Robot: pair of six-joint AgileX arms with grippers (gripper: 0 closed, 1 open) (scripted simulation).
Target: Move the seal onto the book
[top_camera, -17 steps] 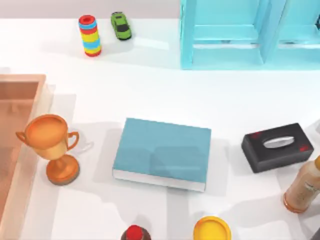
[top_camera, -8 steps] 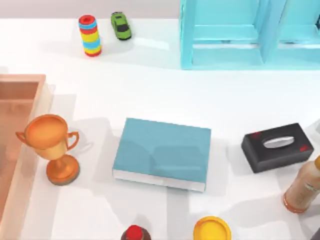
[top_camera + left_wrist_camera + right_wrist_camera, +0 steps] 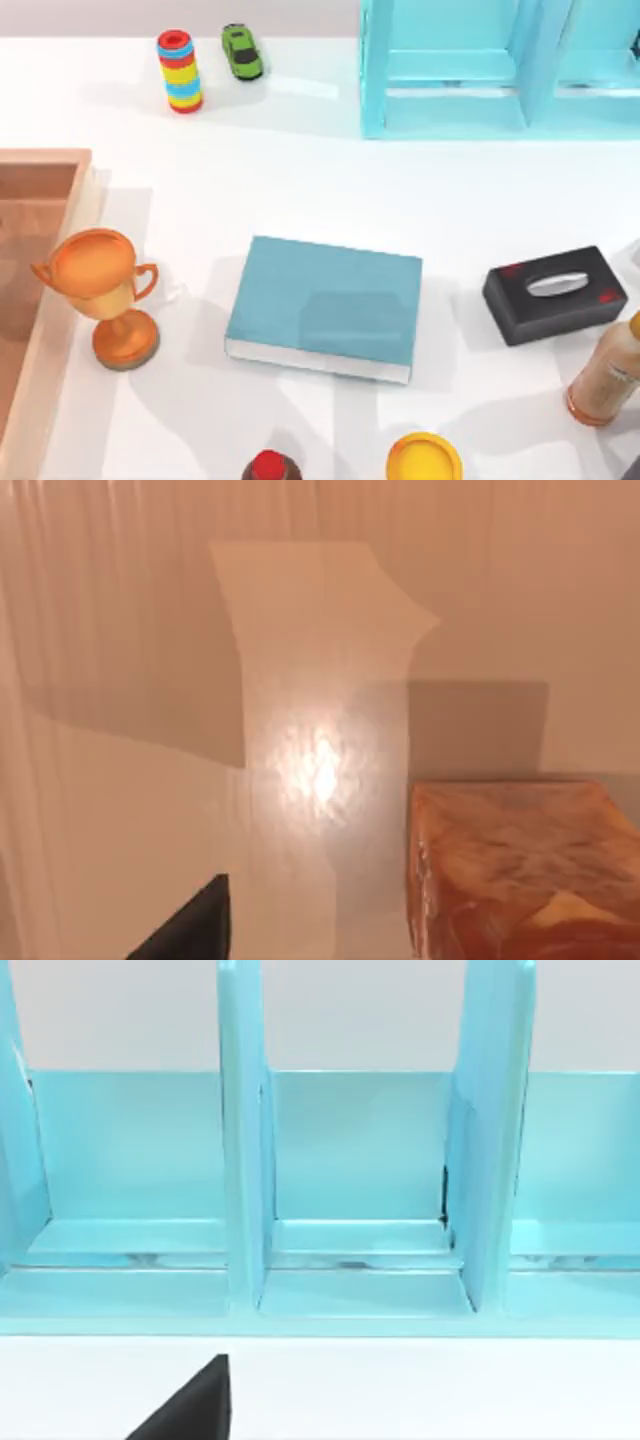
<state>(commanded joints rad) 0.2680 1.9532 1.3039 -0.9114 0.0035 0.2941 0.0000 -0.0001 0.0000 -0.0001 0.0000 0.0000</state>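
Teal book [image 3: 322,305] flat mid-table, unmoved since a second ago, trophy [image 3: 103,293] left of it unchanged, grippers' opening cannot be told

White table [image 3: 300,180]; light-blue divided rack [image 3: 450,70] at far edge; soft shadows.

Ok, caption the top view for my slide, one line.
Teal book lies flat mid-table, its cover bare, between an orange trophy on the left and a black tissue box on the right.
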